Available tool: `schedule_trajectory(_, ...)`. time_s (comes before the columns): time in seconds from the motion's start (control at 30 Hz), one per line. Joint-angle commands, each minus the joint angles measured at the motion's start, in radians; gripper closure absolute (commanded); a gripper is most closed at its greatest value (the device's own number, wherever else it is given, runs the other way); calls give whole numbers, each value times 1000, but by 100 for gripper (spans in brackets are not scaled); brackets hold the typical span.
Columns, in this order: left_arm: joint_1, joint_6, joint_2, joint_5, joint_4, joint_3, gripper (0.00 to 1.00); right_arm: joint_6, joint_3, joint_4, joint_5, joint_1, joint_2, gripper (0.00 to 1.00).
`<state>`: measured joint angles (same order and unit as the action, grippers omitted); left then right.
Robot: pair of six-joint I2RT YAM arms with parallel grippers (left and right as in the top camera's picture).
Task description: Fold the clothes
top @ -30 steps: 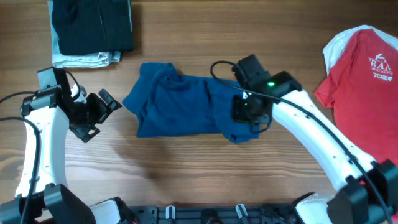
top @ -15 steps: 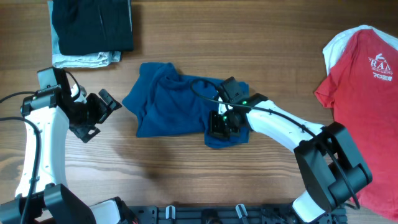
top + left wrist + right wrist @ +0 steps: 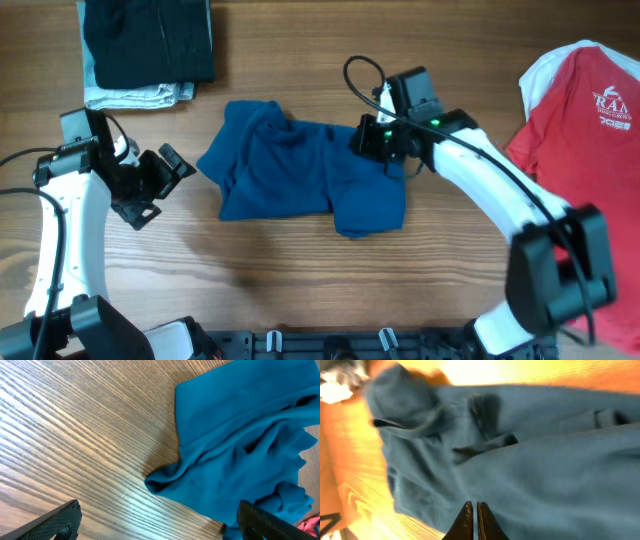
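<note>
We are moving our right gripper (image 3: 375,145) away from the lower right corner of the dark blue shirt (image 3: 290,170) to its top edge, fingers clenched together on nothing visible. The shirt is lying mid-table, crumpled, so folding is barely starting. Our left gripper (image 3: 157,187) is waiting, spread wide.

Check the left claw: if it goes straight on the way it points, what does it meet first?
Either the crumpled near edge of the blue shirt or the bare table beside it; which comes first is unclear. The left claw is above a strip of bare table; its exact height above that is unclear, so it might touch wood first.
</note>
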<state>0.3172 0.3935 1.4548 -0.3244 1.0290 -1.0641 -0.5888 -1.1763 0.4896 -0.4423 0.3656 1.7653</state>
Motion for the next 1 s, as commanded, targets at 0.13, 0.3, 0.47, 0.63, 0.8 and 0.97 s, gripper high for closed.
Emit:
schedule_trajectory(0.13,7,-20,-8,-12,2,6,0,-48,-13,-229,-135,-37,222,96)
schedule_trajectory(0.3,7,-20,-8,-12,1,6,0,-64,-13,-257,6,-93,319,95)
schedule_trajectory(0.47,7,-20,-8,-12,1,6,0,-4,-36,-180,128,-251,318,96)
schedule_trajectory(0.63,7,-20,-8,-12,-4,6,0,126,-132,-6,128,-365,232,95)
schedule_trajectory(0.8,7,-20,-8,-12,-3,6,0,191,-185,249,-106,-358,-135,95)
schedule_trajectory(0.97,7,-20,-8,-12,-2,6,0,269,-60,430,-122,-227,-196,96)
